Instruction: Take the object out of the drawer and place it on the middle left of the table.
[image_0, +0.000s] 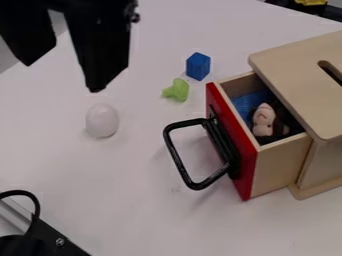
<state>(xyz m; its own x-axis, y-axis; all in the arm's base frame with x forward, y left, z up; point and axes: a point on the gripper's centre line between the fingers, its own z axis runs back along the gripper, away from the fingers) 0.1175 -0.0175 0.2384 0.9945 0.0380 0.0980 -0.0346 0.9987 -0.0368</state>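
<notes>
So, far left there's a black rail (57, 237) with a dark cable (35, 210) looping over it, probably just rig hardware. Above that hangs the gripper (61, 77), fingers spread with nothing between them, which I'd guess is so it can go in for a grab. Next is a smooth white egg (102, 120) on the pale table (133, 200), around the middle left, so the drop spot might need a bit of care. Then a chunky lime-green piece (177, 90), a chunky black handle (182, 159) bent into a squared loop, and a faceted blue block (198, 66). The handle's on the flat red front of the drawer (230, 142), pulled out, I figure, to give access from above. Inside is the thing to fetch, I reckon: a toy monkey (264, 120), pinkish face up, by some fuzzy blue cloth (248, 102), partly under the slotted, round-cornered lid of the plain wood box (297, 80). Could snag there.
</notes>
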